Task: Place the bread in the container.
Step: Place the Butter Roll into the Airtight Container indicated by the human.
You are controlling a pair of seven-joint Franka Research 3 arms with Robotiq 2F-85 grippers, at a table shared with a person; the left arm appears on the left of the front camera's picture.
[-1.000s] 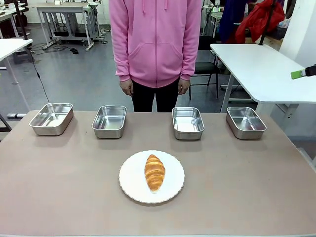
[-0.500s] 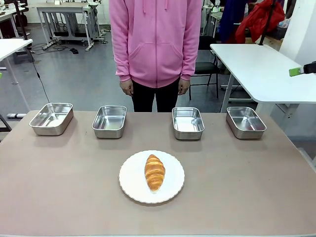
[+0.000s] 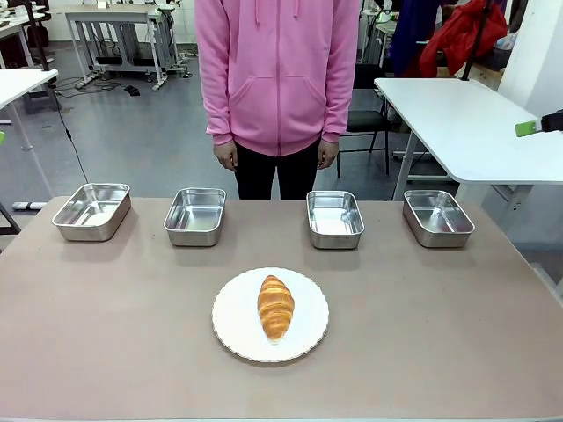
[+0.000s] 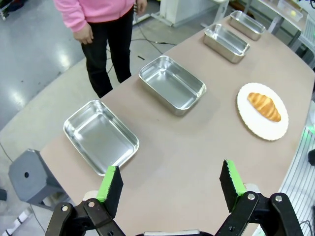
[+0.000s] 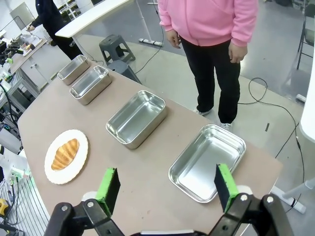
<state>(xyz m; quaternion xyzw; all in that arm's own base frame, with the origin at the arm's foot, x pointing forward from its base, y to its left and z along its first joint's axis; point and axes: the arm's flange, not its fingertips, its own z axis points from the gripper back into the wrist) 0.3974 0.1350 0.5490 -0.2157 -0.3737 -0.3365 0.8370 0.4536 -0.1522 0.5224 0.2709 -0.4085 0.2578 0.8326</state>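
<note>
The bread (image 3: 275,306) lies lengthwise on the round white plate (image 3: 230,330) in the lower centre of the front view, with one tapered end toward me and the other toward the row of four steel trays (image 3: 194,237) across the middle of the frame. All four trays look empty and alike, so I cannot tell which one should receive it. Both grippers hang high above the table (image 3: 440,334), well apart from the bread: the left gripper (image 4: 170,167) has its green pads spread wide with nothing between them, and the right gripper (image 5: 165,171) stands the same — spread and empty. I judge the croissant to be very light, soft and flaky. It will probably dent or shed crumbs if the fingers press hard, and the thin ends may break off. So I would take hold across the thick middle, with the pads on the two long sides and only a gentle closing force. The crust seems dry and ridged, so slipping is not my big worry — crushing is. The plate looks smooth and may slide if I push sideways, so I prefer to come down from straight above. The person (image 3: 277,79) stands in the upper centre with hands hanging down, away from the table things.
</note>
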